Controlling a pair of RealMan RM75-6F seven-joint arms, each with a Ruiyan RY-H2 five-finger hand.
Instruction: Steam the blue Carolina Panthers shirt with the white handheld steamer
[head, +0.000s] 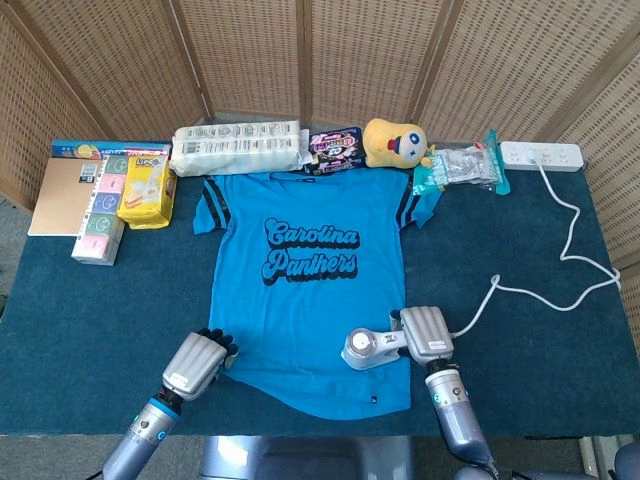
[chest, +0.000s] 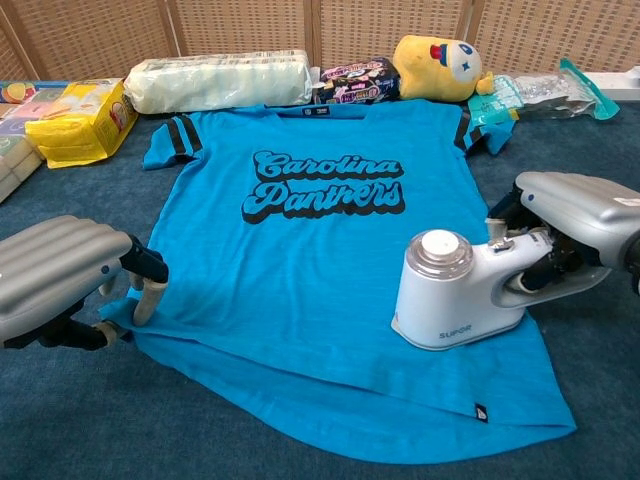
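A blue shirt (head: 300, 290) lettered "Carolina Panthers" lies flat, front up, on the dark teal surface (head: 80, 320). The right hand (chest: 575, 215) grips the handle of a white steamer (chest: 455, 295), its fingers (chest: 545, 272) wrapped around the grip; the steamer's base stands on the shirt's lower right part, near the hem and just left of those fingers. A white cord (head: 540, 290) runs from beside the right hand across the surface to a power strip (head: 541, 155) at the far right corner.

The left hand (chest: 60, 280) rests at the shirt's lower left edge, its fingers (chest: 148, 298) curled down with the tips pinching a fold of the hem.

Well beyond both hands, along the far edge, sit a yellow plush toy (head: 393, 142), a dark snack bag (head: 334, 148), a long clear-wrapped pack (head: 236, 148), a yellow packet (head: 146, 190), stacked small boxes (head: 100, 215) and a clear plastic bag (head: 462, 165).
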